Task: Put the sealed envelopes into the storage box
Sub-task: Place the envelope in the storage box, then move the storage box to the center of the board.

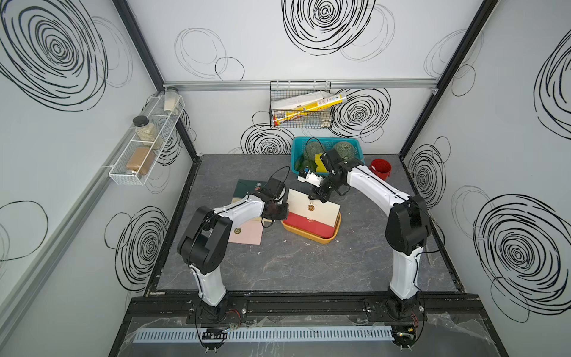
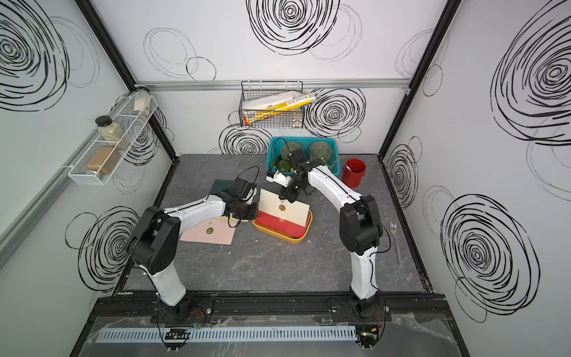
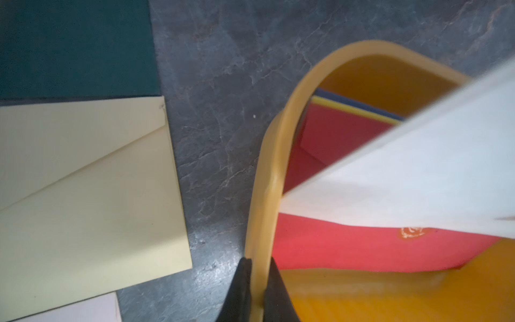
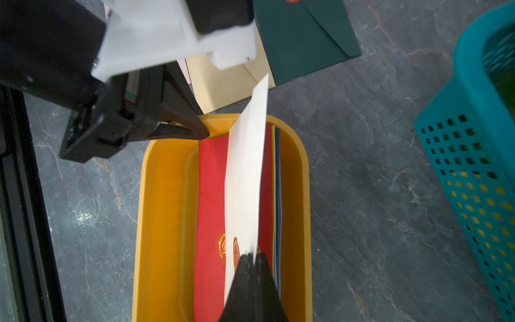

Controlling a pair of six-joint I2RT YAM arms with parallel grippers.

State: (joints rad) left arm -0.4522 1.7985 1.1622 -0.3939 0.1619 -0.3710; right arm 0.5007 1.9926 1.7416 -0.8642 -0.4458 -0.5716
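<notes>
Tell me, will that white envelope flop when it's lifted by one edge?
Probably fairly stiff: the white envelope looks almost flat though the right hand pinches only one edge. Likely light, since that small pinch carries it. It may slide on the smooth red envelope.

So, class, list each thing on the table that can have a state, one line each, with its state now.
storage box: on the table, rim gripped, partly filled.
white envelope: tilted over the box, held.
red envelope: inside the box.
dark green envelope: flat on the table.
pink envelope: flat on the table.
red cup: upright.
left tool: shut on storage box.
right tool: shut on white envelope.
</notes>
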